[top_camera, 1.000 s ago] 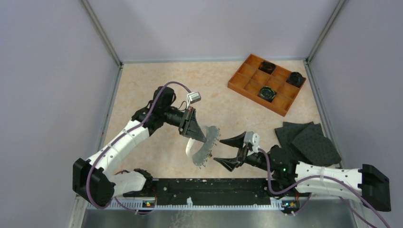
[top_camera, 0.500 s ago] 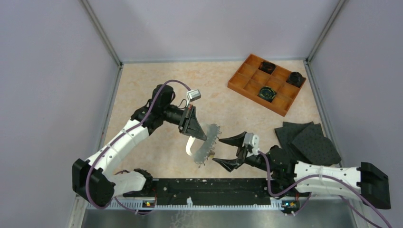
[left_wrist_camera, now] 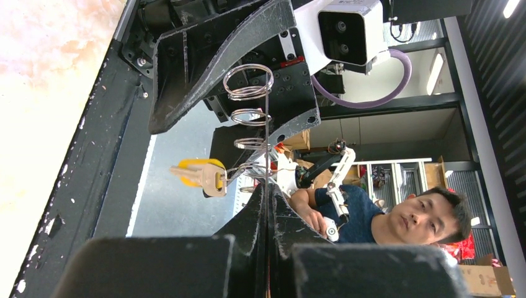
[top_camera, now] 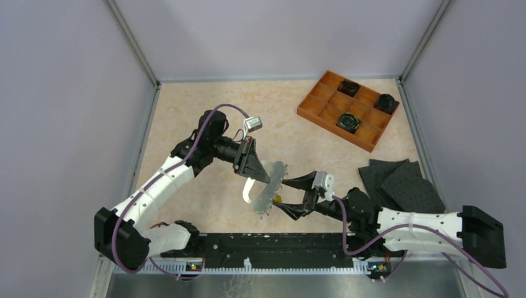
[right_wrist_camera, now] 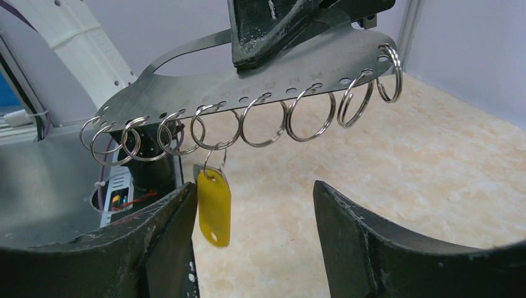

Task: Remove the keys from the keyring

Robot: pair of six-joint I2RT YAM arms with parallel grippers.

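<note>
The keyring (top_camera: 270, 186) is a flat grey metal plate with several split rings along its edge. My left gripper (top_camera: 257, 174) is shut on its top edge and holds it in the air. The left wrist view shows it edge-on (left_wrist_camera: 267, 124) between the shut fingers. In the right wrist view the plate (right_wrist_camera: 248, 87) spans the top. The keys, a yellow tag with a key (right_wrist_camera: 214, 208), hang from one ring. They also show in the top view (top_camera: 276, 198) and the left wrist view (left_wrist_camera: 201, 176). My right gripper (top_camera: 282, 194) is open, and the tag hangs between its fingers, close to the left finger (right_wrist_camera: 167, 230).
An orange compartment tray (top_camera: 322, 118) holding black round parts stands at the back right. Black foam pads (top_camera: 403, 183) lie at the right beside my right arm. A black rail (top_camera: 273, 245) runs along the near edge. Grey walls enclose the table.
My right gripper has moved left toward the plate and now flanks the hanging yellow tag. My left gripper has held the plate almost still.
</note>
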